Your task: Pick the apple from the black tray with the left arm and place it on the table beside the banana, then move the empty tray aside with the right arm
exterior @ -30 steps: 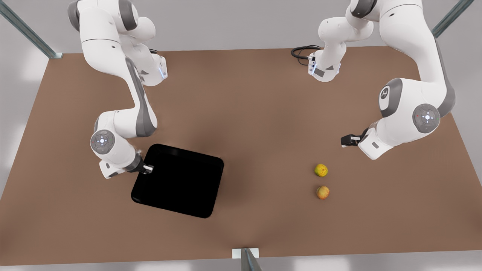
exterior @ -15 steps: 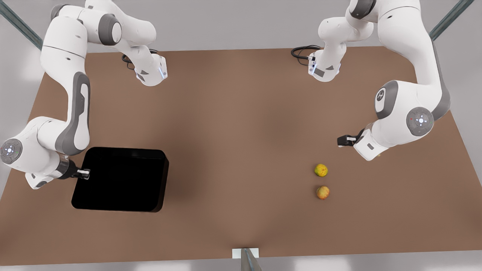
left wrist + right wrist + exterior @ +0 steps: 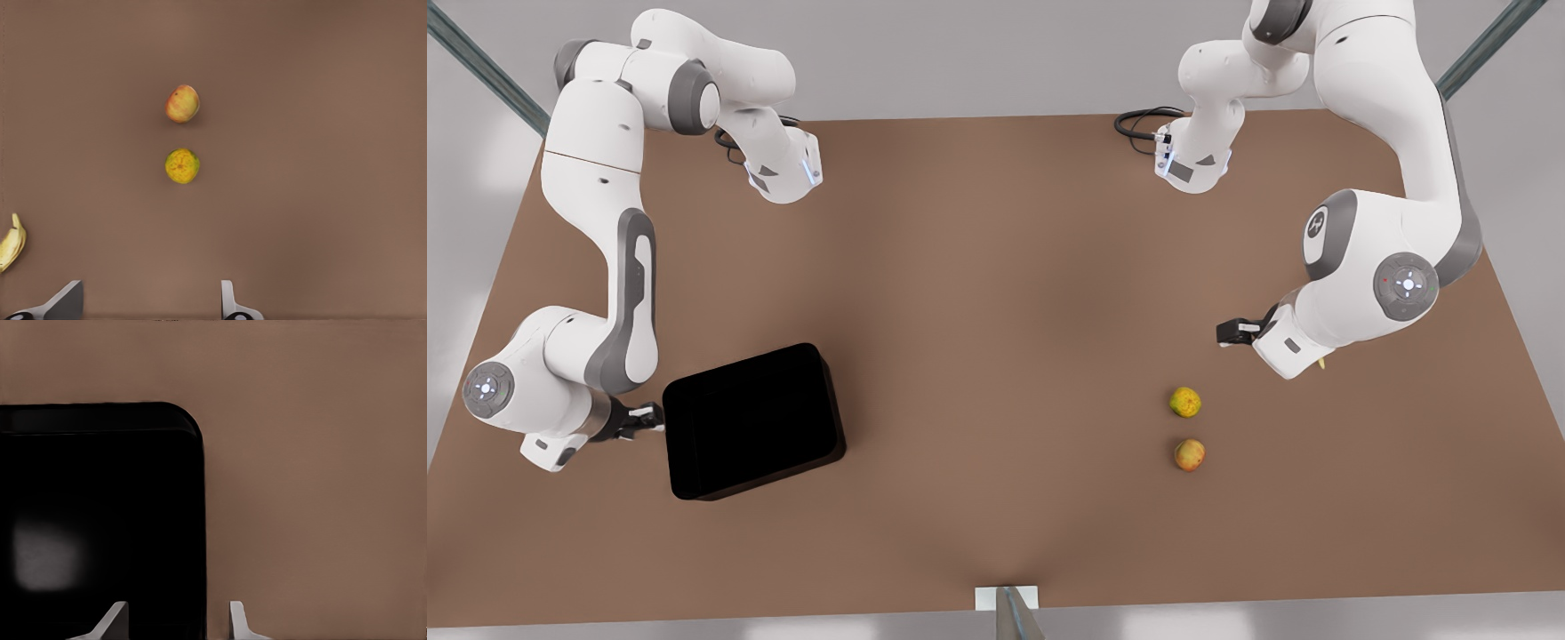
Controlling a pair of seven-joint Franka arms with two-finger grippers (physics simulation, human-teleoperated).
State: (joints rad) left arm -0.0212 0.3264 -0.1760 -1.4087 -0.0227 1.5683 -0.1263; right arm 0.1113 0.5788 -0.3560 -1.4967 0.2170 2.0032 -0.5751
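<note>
The apple (image 3: 1189, 454) (image 3: 182, 103) lies on the table (image 3: 996, 293), close to a yellow-green round fruit (image 3: 1184, 402) (image 3: 182, 166). The banana (image 3: 10, 241) lies a little farther off, and a yellow tip of the banana (image 3: 1320, 363) peeks from under the arm at the front view's right. My left gripper (image 3: 1232, 332) (image 3: 147, 308) hovers open above the table near the fruit, holding nothing. The black tray (image 3: 751, 422) (image 3: 100, 520) rests empty at the front view's left. My right gripper (image 3: 647, 420) (image 3: 177, 623) is open, and the tray's rim runs between its fingers.
A black cable (image 3: 1138, 120) loops at the far edge by an arm base. Metal posts stand at the corners (image 3: 480, 67) and at the near edge (image 3: 1009, 609). Bare tabletop stretches between the tray and the fruit.
The tray was dragged from the middle to the front view's left, then swung and slid back a little rightward. The right arm followed it. The left arm drifted slightly leftward.
</note>
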